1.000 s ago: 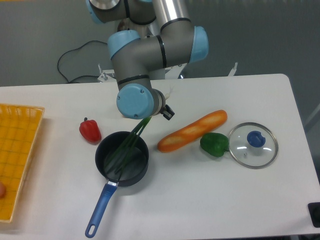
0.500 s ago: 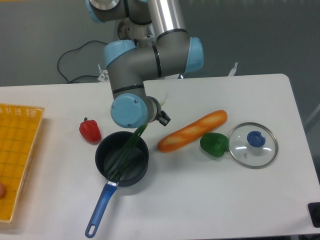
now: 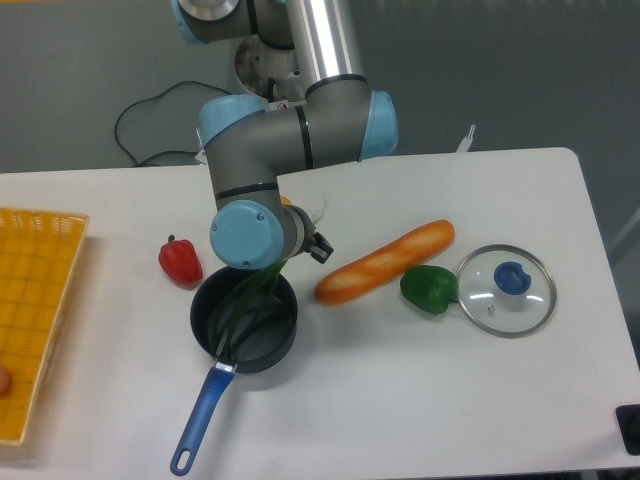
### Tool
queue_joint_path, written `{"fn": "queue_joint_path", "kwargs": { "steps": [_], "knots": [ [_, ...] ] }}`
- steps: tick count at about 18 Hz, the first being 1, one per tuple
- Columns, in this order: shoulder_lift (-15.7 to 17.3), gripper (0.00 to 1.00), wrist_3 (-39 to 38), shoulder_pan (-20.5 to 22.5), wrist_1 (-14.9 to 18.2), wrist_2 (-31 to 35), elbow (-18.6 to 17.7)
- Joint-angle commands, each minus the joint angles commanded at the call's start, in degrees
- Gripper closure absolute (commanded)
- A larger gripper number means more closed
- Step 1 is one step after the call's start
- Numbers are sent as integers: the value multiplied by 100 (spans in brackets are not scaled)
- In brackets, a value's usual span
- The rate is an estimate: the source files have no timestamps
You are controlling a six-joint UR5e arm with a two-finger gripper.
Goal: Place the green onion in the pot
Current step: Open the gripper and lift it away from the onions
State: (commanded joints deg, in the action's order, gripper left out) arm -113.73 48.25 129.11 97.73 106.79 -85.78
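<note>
UR5e arm reaching down from the far side of the white table (image 3: 420, 400), its grey links bent at blue-capped joints, the wrist hanging directly over the far rim of the pot (image 3: 245, 322). The gripper is partly hidden behind the wrist housing, its jaws nearly closed. The green onion (image 3: 240, 310) slants from under the wrist down into the pot, lower ends near the blue handle's base. Left of the pot lies a red bell pepper (image 3: 180, 260); to the right, a bread loaf (image 3: 385, 262), a green bell pepper (image 3: 429, 288) and a glass lid (image 3: 506, 290) with blue knob. A yellow basket (image 3: 35, 300) occupies the left edge. A black cable (image 3: 150, 125) loops behind the table against the grey floor.
</note>
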Motion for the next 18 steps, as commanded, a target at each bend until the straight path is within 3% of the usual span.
{"fn": "queue_joint_path", "kwargs": {
  "steps": [6, 9, 11, 12, 18],
  "knots": [
    [35, 76, 44, 0, 18, 53, -18],
    [35, 60, 44, 0, 18, 62, -35],
    [26, 25, 53, 0, 9, 70, -35],
    [18, 0, 61, -9, 9, 70, -35],
    [53, 0, 79, 17, 9, 53, -18]
  ]
}}
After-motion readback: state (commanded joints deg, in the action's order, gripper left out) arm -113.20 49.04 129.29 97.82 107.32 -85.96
